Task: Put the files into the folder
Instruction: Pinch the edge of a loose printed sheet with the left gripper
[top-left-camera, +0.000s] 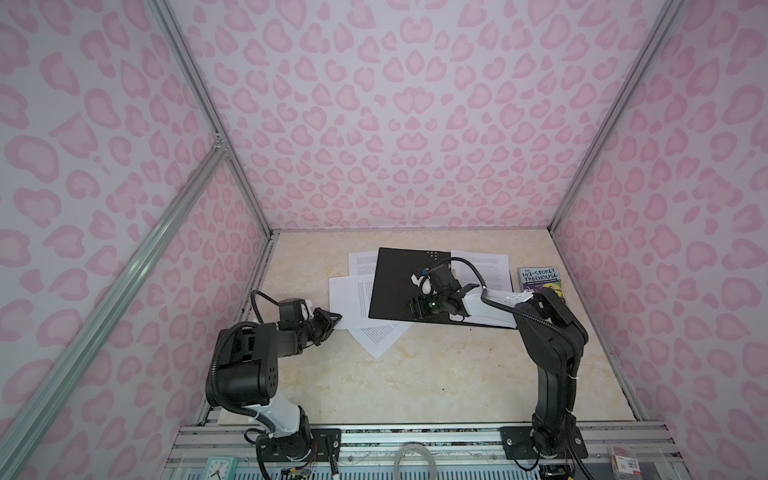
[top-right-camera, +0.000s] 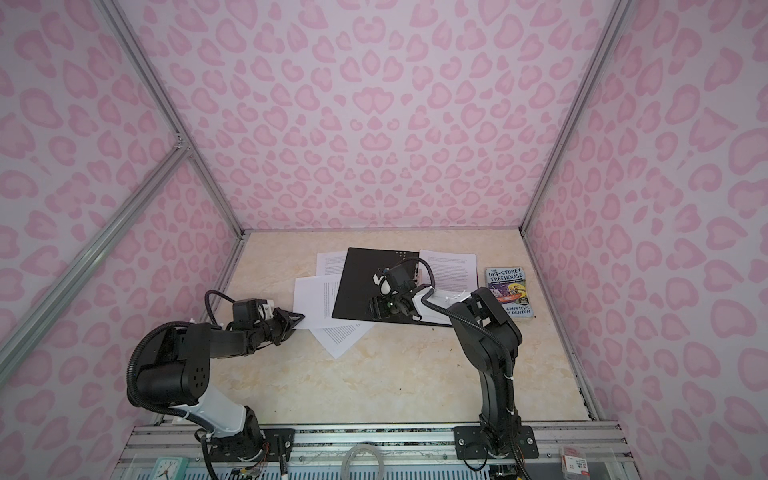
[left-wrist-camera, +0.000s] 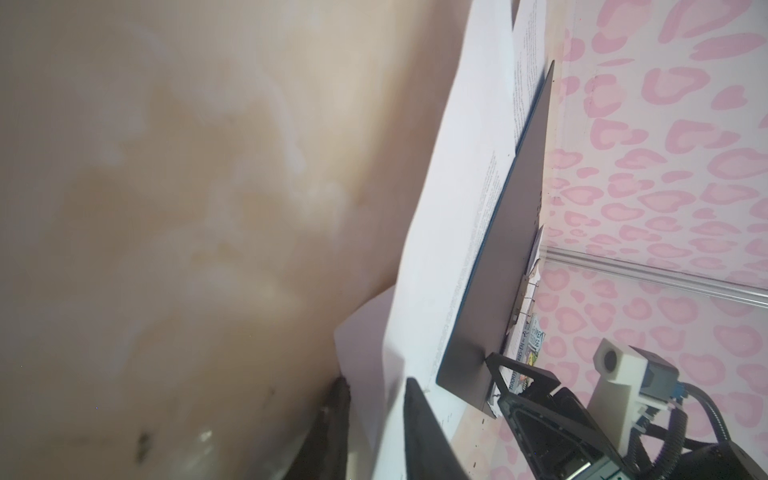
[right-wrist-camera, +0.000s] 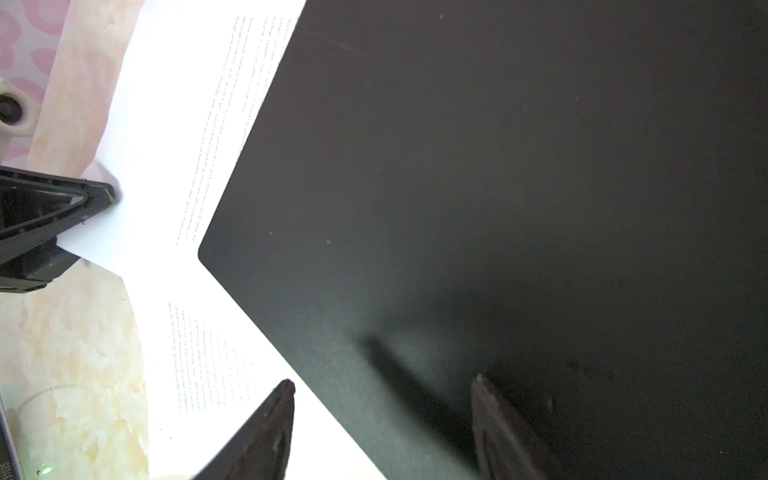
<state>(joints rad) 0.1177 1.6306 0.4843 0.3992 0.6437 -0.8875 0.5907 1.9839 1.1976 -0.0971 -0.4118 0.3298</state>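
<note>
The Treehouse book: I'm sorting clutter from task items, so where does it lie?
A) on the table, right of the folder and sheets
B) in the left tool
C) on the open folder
A: the book lies flat on the table, right of the open folder.

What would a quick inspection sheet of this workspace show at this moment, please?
Surface: beige marbled tabletop, flat.
Job's things: folder open, black inside up; printed sheets fanned partly under its left cover, another sheet to the right of that cover.
Clutter: Treehouse book beside the folder.
Grippers: left gripper straddles a sheet's corner, grip unconfirmed; right gripper open above the folder's near edge.
Cables: black hose arcs above the folder.
Surroundings: pink patterned walls, metal frame; clock and tape roll by the front rail.
</note>
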